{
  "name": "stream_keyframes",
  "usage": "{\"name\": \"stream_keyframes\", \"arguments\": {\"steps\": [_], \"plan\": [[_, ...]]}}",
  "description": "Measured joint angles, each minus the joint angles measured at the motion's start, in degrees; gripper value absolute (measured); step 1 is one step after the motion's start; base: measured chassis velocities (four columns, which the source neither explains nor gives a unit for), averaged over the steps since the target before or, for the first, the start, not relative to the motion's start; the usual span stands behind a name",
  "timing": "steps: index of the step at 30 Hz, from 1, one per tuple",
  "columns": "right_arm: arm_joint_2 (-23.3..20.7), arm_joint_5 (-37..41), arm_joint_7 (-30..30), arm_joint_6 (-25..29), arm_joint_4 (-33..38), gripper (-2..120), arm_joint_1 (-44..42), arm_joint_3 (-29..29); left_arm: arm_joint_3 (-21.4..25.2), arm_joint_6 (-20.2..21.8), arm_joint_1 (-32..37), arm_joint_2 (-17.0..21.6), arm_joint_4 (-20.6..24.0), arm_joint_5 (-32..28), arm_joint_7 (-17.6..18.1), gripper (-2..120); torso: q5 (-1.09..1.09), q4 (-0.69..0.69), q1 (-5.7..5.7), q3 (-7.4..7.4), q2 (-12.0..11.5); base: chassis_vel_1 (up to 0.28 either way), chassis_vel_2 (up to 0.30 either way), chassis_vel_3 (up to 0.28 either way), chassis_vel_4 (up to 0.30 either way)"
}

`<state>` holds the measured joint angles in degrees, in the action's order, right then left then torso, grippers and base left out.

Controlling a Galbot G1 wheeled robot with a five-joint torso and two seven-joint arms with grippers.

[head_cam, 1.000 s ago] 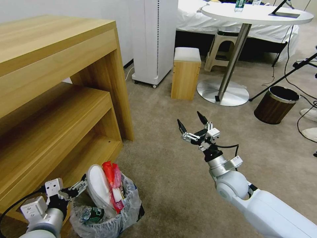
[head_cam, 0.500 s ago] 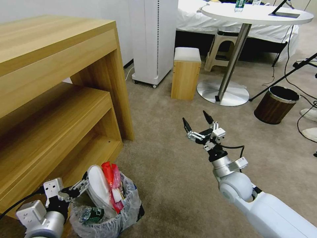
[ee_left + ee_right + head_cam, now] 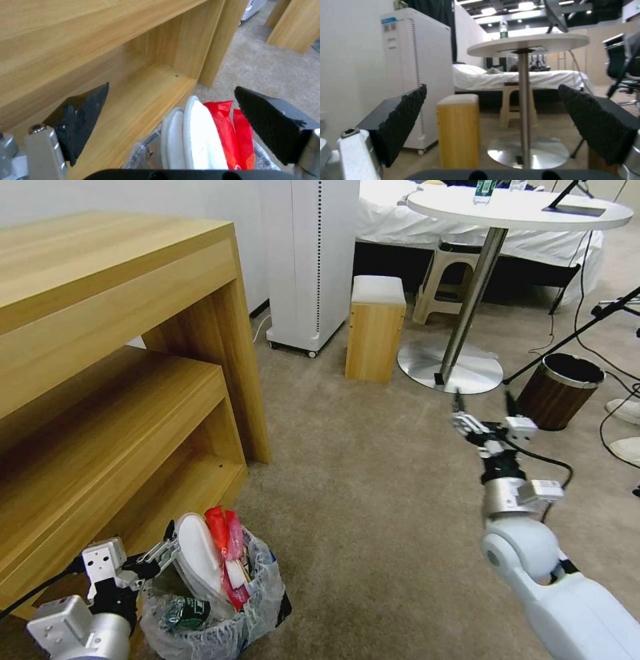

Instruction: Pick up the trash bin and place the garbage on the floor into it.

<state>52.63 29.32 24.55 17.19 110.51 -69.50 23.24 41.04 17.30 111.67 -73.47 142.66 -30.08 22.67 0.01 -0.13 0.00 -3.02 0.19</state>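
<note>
The trash bin (image 3: 257, 607), black with a crinkled clear bag over its rim, stands on the beige floor (image 3: 360, 513) at the foot of the wooden shelf unit. Garbage sticks out of it: white slippers (image 3: 197, 560) (image 3: 196, 140), red wrappers (image 3: 223, 533) (image 3: 230, 135) and a green-labelled bottle (image 3: 187, 612). My left gripper (image 3: 165, 550) (image 3: 171, 85) hovers open at the bin's shelf side, level with its rim, and grips nothing. Over bare carpet at the right, my right gripper (image 3: 482, 403) (image 3: 491, 86) is held up, open and empty.
A wooden shelf unit (image 3: 100, 347) fills the left. Beyond stand a white tower appliance (image 3: 310, 260), a small wooden stool (image 3: 375, 330) and a round white table (image 3: 520, 210) on a metal base (image 3: 450, 367). A brown wood-pattern bin (image 3: 557, 390), cables and white shoes (image 3: 627, 410) lie right.
My right arm has swung to the right and farther out, its gripper still open. The left gripper has slipped slightly lower beside the bin, which has stayed put.
</note>
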Motion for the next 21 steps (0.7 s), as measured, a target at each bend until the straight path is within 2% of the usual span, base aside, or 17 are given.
{"name": "stream_keyframes", "arguments": {"steps": [7,16,21], "plan": [[0.99,-0.57,1.20,-0.88,-0.38,100,-3.22,1.33,-0.65,-0.02,1.26,-1.29,0.60,1.41,-0.31,98,-0.01,0.00,0.00,0.00,0.00,0.000,0.000,0.000,0.000],[3.97,-5.61,2.10,-1.68,-3.37,100,-6.28,2.57,-0.80,-0.26,1.73,-2.05,0.65,3.82,-0.70,99,-0.01,0.00,0.00,0.00,0.00,0.000,0.000,0.000,0.000],[5.41,-6.26,3.08,-4.56,-3.08,100,-7.92,3.00,-1.20,-0.63,2.22,-1.93,0.65,5.56,-1.43,99,-0.04,-0.01,0.00,0.00,0.00,0.000,0.000,0.000,0.000]]}}
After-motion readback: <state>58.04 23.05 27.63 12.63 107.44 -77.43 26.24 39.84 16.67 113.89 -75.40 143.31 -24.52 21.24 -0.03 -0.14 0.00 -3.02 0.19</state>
